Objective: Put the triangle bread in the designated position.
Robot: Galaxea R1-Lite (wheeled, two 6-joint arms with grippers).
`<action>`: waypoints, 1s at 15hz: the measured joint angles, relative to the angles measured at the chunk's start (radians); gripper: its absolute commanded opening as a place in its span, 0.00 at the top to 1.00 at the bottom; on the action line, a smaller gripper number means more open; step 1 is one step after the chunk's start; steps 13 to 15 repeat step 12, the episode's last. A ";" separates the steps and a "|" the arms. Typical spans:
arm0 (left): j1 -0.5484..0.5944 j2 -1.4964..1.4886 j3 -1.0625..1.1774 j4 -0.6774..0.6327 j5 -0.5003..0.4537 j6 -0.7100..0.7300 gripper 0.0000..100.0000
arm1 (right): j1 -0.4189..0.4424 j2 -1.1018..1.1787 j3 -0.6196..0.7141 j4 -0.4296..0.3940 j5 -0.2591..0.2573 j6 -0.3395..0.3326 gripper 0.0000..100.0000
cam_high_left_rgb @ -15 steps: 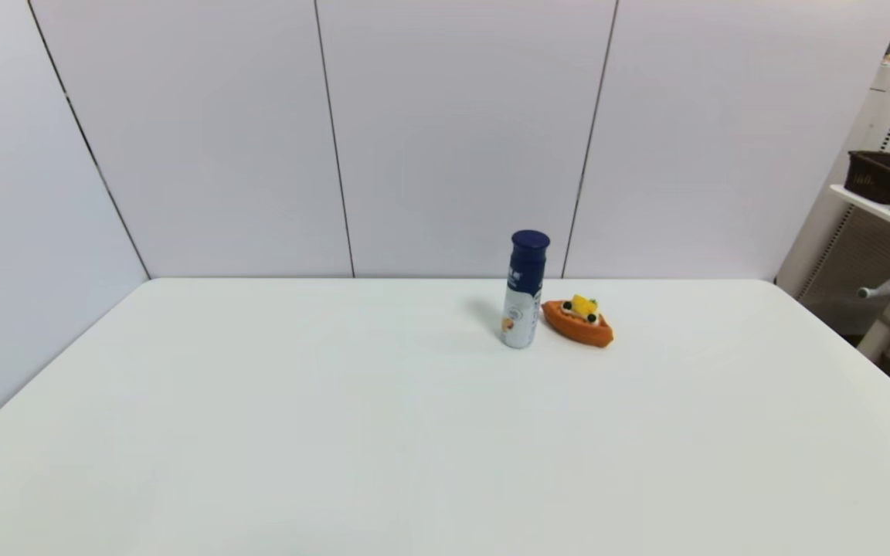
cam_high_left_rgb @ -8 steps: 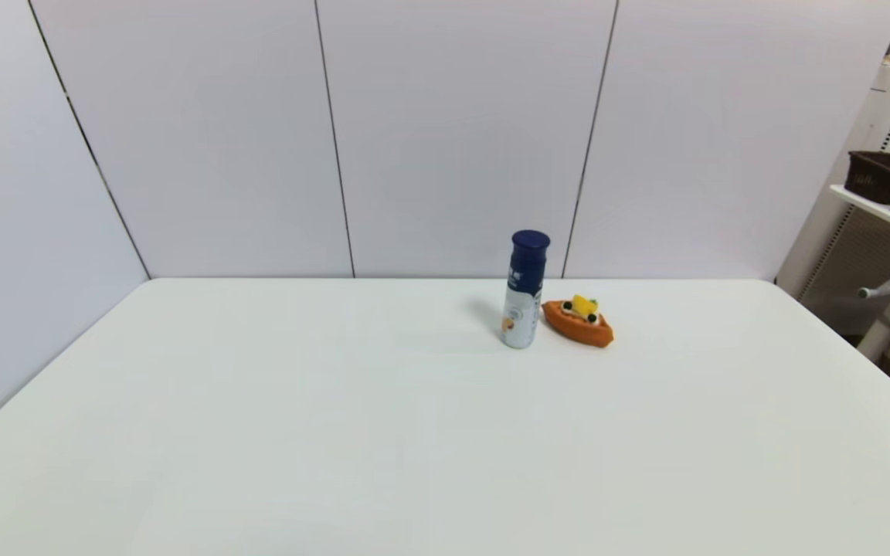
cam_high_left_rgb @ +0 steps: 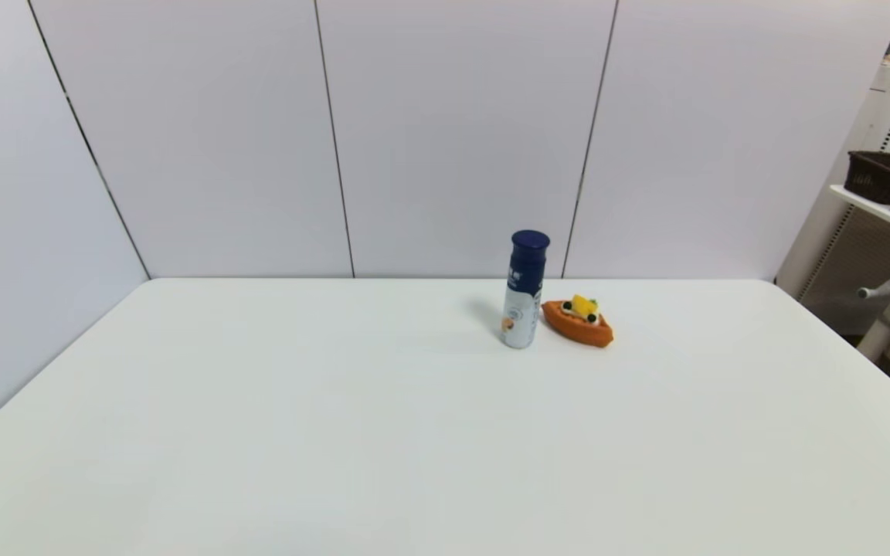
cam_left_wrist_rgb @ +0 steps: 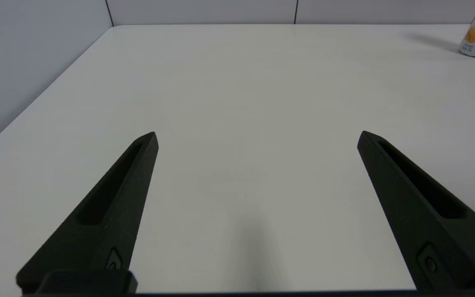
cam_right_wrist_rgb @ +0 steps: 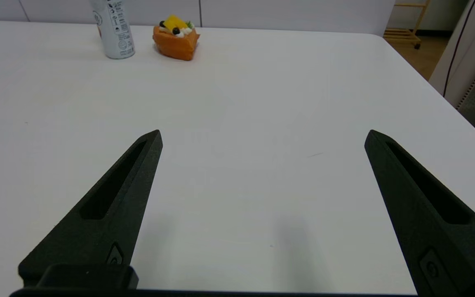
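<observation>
The bottle [cam_high_left_rgb: 524,297] carries printed label text — too small to read.

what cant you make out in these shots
- Designated position: no marker shows on the table in any view.
- Bottle label: text too small in the head view; cap cut off by the edge in both wrist views.
- Triangle bread: out of frame in the left wrist view.
- Left gripper and right gripper: both outside the head view.

there is one triangle bread [cam_high_left_rgb: 578,322] and one white bottle [cam_high_left_rgb: 524,291] on one table [cam_high_left_rgb: 337,432]. two grippers show, the left gripper [cam_left_wrist_rgb: 257,138] and the right gripper [cam_right_wrist_rgb: 263,138].
</observation>
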 measured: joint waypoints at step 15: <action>0.000 0.000 0.000 0.000 0.000 0.000 0.00 | 0.000 0.000 0.000 0.000 0.000 0.006 0.00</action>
